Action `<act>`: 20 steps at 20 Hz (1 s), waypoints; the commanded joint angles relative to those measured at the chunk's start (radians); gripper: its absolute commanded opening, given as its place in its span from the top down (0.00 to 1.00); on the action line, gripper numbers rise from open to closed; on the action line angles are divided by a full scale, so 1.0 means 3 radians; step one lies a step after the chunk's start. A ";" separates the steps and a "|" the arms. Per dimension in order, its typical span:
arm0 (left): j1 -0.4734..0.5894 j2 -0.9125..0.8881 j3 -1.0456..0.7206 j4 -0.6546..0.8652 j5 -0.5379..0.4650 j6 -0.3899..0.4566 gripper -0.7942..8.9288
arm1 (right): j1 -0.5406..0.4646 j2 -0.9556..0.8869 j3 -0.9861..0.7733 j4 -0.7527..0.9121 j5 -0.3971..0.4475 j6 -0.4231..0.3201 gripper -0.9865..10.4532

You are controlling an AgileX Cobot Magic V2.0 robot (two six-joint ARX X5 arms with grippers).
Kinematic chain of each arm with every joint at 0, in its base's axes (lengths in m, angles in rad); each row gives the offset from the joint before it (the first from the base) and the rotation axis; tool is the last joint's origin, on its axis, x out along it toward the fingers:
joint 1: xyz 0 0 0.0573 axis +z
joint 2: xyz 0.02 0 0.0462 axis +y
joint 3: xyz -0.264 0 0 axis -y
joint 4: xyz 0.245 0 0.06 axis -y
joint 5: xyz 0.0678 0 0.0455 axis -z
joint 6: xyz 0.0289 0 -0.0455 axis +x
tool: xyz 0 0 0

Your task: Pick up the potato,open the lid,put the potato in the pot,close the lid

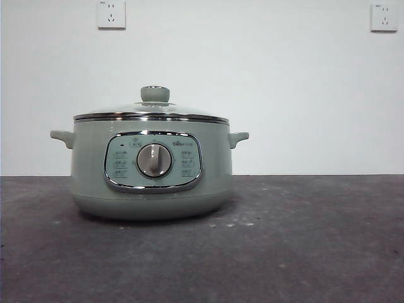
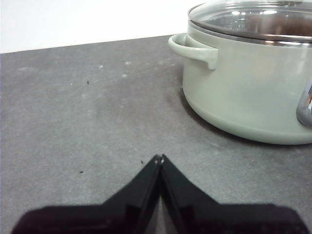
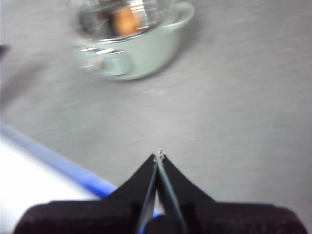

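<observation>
The orange-brown potato (image 3: 125, 19) sits inside the wide sage-green pot (image 1: 151, 183) beneath the seated domed glass lid (image 1: 151, 108), so the left gripper (image 2: 159, 158) and right gripper (image 3: 159, 155) hang clear, jaws pressed together, empty.

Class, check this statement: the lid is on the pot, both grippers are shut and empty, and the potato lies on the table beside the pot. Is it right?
Not quite. The potato is not on the table: the right wrist view shows it inside the pot, orange under the glass lid. The rest holds: the lid is on, and the left gripper and right gripper are shut and empty.
</observation>
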 commanded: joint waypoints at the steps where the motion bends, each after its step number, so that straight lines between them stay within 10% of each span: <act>1: 0.0008 0.0014 -0.0033 0.0022 -0.0001 -0.0014 0.92 | -0.0018 -0.0006 -0.0018 -0.0086 0.0676 -0.0136 0.91; 4: 0.0008 0.0025 -0.0033 0.0020 -0.0001 -0.0014 0.92 | -0.0304 -0.0042 -0.0018 -0.0086 0.1100 -0.0154 0.91; 9: 0.0008 0.0027 -0.0033 0.0022 -0.0001 -0.0014 0.92 | -0.1200 -0.0409 -0.0245 0.0615 0.1044 -0.0249 0.91; 20: 0.0008 0.0025 -0.0033 0.0022 -0.0001 -0.0014 0.92 | -0.2323 -0.1678 -0.2753 0.3271 -0.0359 -0.0355 0.91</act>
